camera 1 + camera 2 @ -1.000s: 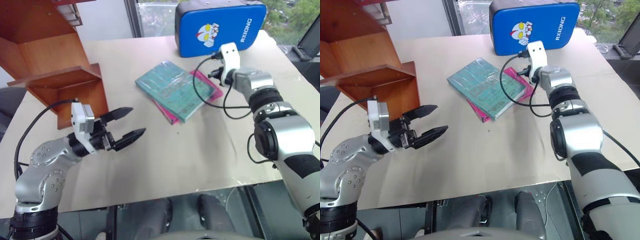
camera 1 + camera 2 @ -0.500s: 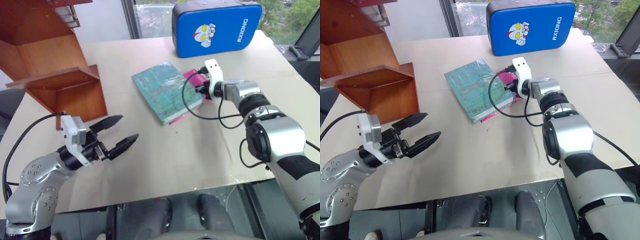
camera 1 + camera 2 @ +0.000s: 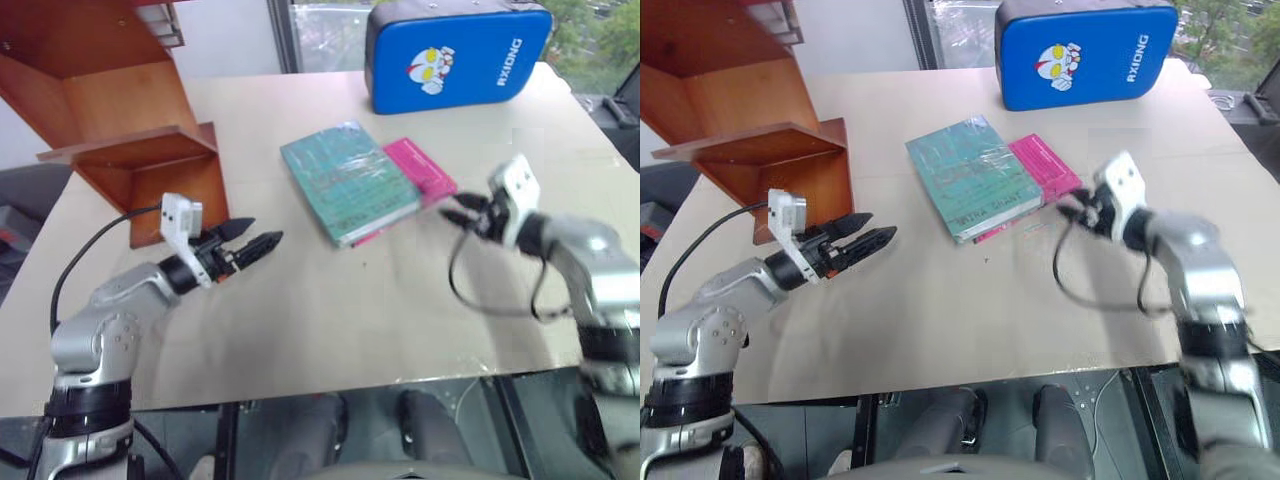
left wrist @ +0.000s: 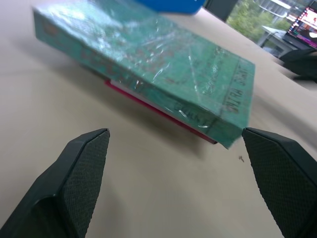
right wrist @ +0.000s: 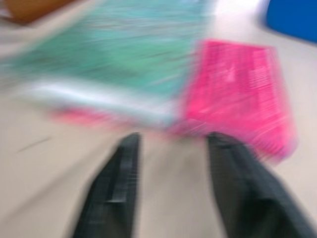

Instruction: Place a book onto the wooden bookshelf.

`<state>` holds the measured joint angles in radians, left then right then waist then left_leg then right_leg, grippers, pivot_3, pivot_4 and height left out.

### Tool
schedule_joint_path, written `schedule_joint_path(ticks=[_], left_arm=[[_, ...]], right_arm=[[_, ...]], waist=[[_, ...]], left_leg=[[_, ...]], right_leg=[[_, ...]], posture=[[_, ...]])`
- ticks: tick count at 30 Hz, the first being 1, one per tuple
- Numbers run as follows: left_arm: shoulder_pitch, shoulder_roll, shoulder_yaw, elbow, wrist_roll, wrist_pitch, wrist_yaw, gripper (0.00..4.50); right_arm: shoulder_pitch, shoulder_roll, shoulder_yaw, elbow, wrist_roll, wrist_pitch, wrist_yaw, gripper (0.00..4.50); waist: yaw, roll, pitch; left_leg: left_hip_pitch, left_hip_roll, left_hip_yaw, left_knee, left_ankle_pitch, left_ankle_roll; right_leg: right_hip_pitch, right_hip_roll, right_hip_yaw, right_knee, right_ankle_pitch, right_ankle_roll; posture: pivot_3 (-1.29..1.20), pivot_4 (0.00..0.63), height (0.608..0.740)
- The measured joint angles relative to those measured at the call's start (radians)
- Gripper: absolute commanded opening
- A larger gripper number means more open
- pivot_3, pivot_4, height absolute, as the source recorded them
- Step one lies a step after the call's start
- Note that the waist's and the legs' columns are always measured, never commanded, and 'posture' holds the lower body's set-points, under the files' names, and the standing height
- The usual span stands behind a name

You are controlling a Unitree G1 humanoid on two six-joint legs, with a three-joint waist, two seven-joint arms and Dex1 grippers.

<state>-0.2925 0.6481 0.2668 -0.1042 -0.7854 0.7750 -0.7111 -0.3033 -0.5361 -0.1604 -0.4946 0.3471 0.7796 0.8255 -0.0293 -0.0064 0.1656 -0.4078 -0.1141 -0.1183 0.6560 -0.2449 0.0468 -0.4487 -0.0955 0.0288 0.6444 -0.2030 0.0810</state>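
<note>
- Lining up my left gripper [image 3: 262, 245] on the book [image 3: 347, 180], jaws wide, empty.
- Book's lying partly over the pink book [image 3: 425, 168], well apart from the wooden bookshelf [image 3: 120, 110].
- Right gripper [image 5: 171, 186], near the book, jaws parted, empty.
- Next I reckon: slide in, pinch the spine.

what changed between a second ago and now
The right gripper has pulled back from the books' right edge and its fingers, shut before, now stand apart with nothing held. The left gripper, open throughout, has reached forward toward the teal-green book. That book now lies shifted across the pink book, leaving more pink bare on the right. The wooden bookshelf and blue padded case stayed put.
</note>
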Motion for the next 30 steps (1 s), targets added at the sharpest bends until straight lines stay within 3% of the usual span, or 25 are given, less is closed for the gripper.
schedule_joint_path(ticks=[2,5,10,13,18,23,26,30], left_arm=[[-0.08,-0.011,-0.013,0.075,-0.021,0.083,0.001,4.5],[-0.167,-0.035,-0.026,0.166,-0.039,0.175,0.025,4.5],[-0.325,-0.12,-0.016,0.383,-0.046,0.309,0.119,4.5],[-0.463,-0.201,0.042,0.578,-0.048,0.362,0.191,4.5],[-0.608,-0.288,0.104,0.807,-0.039,0.347,0.25,4.5],[-0.664,-0.302,0.127,0.959,-0.01,0.306,0.248,4.5],[-0.678,-0.304,0.14,0.999,0.001,0.288,0.234,3.64],[-0.68,-0.304,0.183,1.033,-0.002,0.29,0.232,1.74]], right_arm=[[0.124,0.009,-0.104,-0.321,0.138,0.107,-0.064,4.41],[0.173,0.01,-0.169,-0.49,0.25,0.173,-0.146,4.41],[0.187,-0.059,-0.157,-0.521,0.362,0.152,-0.285,4.41],[0.146,-0.091,-0.071,-0.521,0.363,0.129,-0.379,4.41],[0.09,-0.091,0.044,-0.517,0.319,0.113,-0.442,4.41],[0.051,-0.091,0.099,-0.495,0.288,0.099,-0.445,4.41],[0.046,-0.091,0.113,-0.488,0.281,0.09,-0.445,4.5],[0.046,-0.089,0.117,-0.488,0.276,0.086,-0.45,4.5]], waist=[[-0.001,-0.001,-0.001],[-0.002,-0.002,-0.001],[0.018,-0.007,-0.001],[0.024,-0.008,-0.001],[0.026,-0.008,-0.002],[0.024,-0.009,-0.002],[0.024,-0.009,-0.002],[0.023,-0.009,-0.002]], left_leg=[[0.006,0.001,0.0,0.0,0.0,0.0],[0.018,0.001,-0.002,-0.001,-0.003,0.005],[0.022,0.0,-0.002,-0.001,-0.003,0.004],[0.017,-0.001,-0.003,0.0,0.0,0.0],[0.012,-0.003,-0.003,0.001,0.0,0.0],[0.012,-0.003,-0.004,0.001,0.0,0.0],[0.012,-0.003,-0.004,0.001,0.0,0.0],[0.012,-0.003,-0.005,0.001,0.0,0.0]], right_leg=[[0.006,0.001,0.0,0.001,0.0,0.0],[0.018,0.001,-0.002,-0.002,0.0,0.001],[0.022,0.0,-0.003,-0.002,0.0,0.001],[0.018,0.0,-0.004,-0.002,0.0,0.001],[0.015,-0.002,-0.004,-0.003,0.0,0.0],[0.015,-0.002,-0.004,-0.003,0.0,0.0],[0.015,-0.003,-0.004,-0.002,0.0,0.0],[0.015,-0.003,-0.005,-0.002,0.0,0.0]], posture=[[0.0,0.15,0.736],[0.0,0.15,0.736],[0.0,0.15,0.736],[0.0,0.15,0.736],[0.0,0.15,0.736],[0.0,0.15,0.736],[0.0,0.15,0.736],[0.0,0.15,0.736]])
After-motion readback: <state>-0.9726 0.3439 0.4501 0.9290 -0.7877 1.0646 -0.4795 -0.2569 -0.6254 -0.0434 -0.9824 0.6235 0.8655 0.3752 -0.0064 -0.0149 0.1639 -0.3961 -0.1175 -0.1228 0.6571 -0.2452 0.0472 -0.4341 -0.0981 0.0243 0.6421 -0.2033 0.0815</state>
